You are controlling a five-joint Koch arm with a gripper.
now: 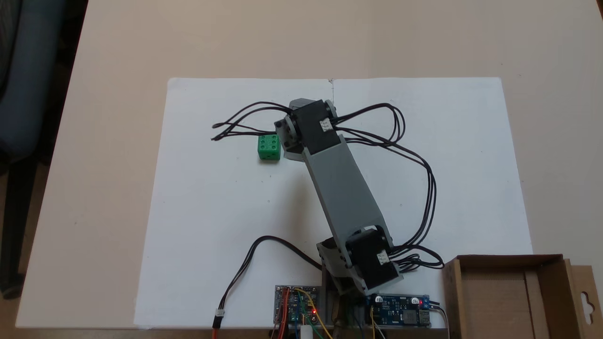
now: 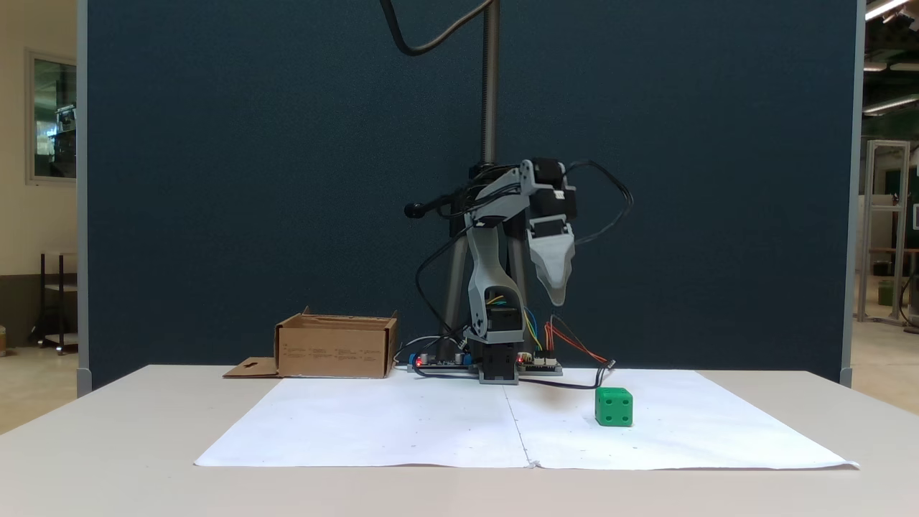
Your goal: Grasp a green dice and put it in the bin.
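One green dice (image 2: 614,407) sits on the white paper (image 2: 402,424) mid-counter, tool (image 2: 558,298) hanging well above it, can't tell if it's open; bin (image 2: 336,349) is off at the counter's corner

white paper sheet (image 1: 212,212) on beige table (image 1: 118,70), dark blue partition (image 2: 251,179) behind

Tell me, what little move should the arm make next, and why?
Probably swing the end effector slightly sideways until it is over the green dice, then lower it. In the side-on fixed view it hangs well above the white paper, and the dice sits lower and to its right, untouched. The cardboard box is empty for now.
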